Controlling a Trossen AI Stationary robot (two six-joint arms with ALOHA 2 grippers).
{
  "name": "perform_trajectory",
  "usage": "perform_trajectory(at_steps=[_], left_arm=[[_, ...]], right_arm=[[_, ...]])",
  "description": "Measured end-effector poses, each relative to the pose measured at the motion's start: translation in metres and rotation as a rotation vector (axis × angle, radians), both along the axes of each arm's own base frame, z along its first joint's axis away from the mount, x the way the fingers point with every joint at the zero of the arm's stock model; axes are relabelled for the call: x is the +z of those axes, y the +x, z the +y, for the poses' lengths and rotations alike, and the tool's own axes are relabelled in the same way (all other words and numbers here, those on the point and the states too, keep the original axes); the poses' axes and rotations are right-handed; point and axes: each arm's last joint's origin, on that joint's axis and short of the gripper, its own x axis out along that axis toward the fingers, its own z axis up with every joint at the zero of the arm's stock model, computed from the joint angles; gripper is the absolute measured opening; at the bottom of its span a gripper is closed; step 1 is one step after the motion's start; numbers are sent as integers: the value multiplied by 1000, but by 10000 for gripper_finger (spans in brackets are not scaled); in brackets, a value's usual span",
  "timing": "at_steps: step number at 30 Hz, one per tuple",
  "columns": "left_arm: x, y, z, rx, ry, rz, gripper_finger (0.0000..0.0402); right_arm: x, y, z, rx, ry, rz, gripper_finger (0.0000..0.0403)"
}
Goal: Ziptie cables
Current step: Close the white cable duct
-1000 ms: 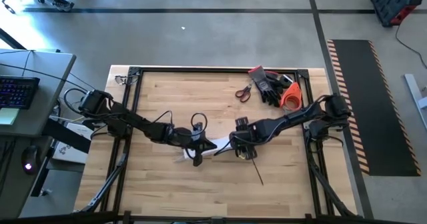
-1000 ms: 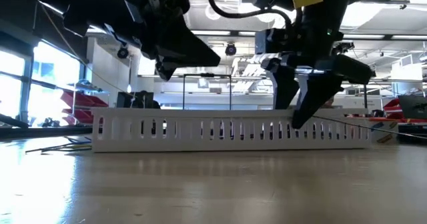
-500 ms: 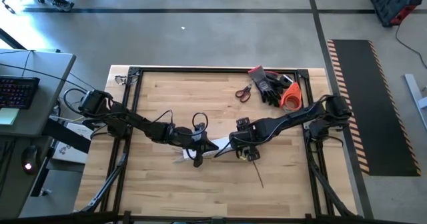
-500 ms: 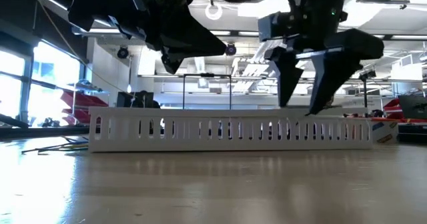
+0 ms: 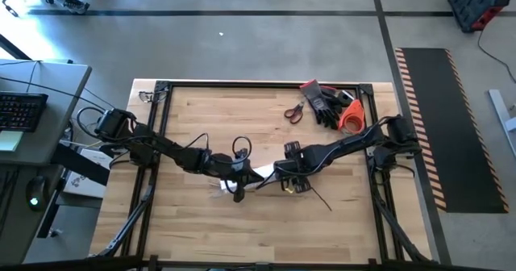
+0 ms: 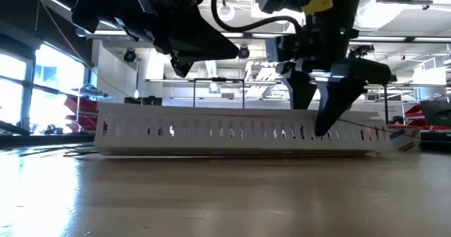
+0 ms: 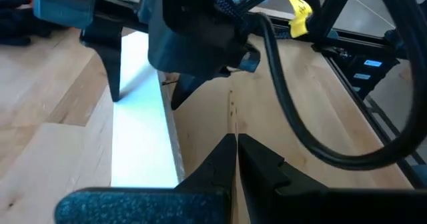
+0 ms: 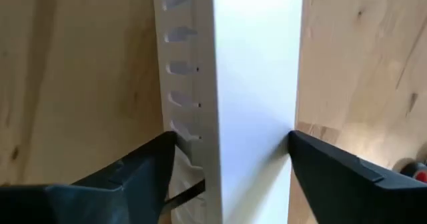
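Observation:
A long white slotted channel [image 5: 260, 177] lies mid-table between my two grippers; it fills the low view [image 6: 239, 135] from left to right. My right gripper [image 5: 289, 181] is over its right part and still open around it. My left gripper [image 5: 237, 186] is shut and hangs above the channel's left part [image 6: 201, 53], beside the channel in its wrist view [image 7: 235, 147]. A thin dark strand [image 5: 320, 198] lies on the wood to the right of the right gripper. Thin wires [image 6: 49, 152] lie on the table by the channel's left end. My right gripper has the channel between its two fingers, one by the slotted side wall [image 8: 175, 139], the other by the opposite long edge [image 8: 291, 135]. The fingers come from above, pointing down, and lie across the channel. The channel's underside stays on or close to the table.
Red-handled scissors [image 5: 294, 111], black gloves [image 5: 326, 103] and an orange object [image 5: 351, 118] lie at the far right corner. A black frame rail [image 5: 161, 126] runs round the table. Bare wood lies toward the near edge.
My right gripper has stayed over the channel. The channel has tipped about its long axis: its side wall faces the low camera less squarely than before. The dark strand on the wood has swung toward the table's right edge.

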Motion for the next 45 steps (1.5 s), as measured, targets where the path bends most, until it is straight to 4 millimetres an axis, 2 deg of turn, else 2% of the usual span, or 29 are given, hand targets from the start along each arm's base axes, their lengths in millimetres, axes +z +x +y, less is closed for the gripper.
perform_trajectory(at_steps=[10, 14, 21, 24, 29, 34, 41, 45], left_arm=[[-2, 0, 0, 3, 5, 4, 0], [-2, 1, 1, 19, 25, -1, 0], [-5, 3, -3, 3, 35, -25, 0], [-16, 13, -7, -39, 31, -48, 0], [-39, 39, -14, -75, 33, 9, 0], [-59, 55, -10, -47, 57, 146, 0], [-62, 55, -7, -17, 55, 183, 0], [-61, 54, -9, -21, 56, 186, 0]], right_arm=[[0, -2, 11, 15, -20, -18, 154], [1, -2, 19, -5, -47, -60, 132], [2, -3, 31, 4, -29, -79, 158], [2, -3, 35, -3, -21, -94, 171], [1, -2, 37, -24, -19, -121, 176], [3, -4, 43, 4, -25, -121, 176], [24, -1, 56, 45, -20, -108, 176], [44, -9, 58, 38, -34, -105, 175]])
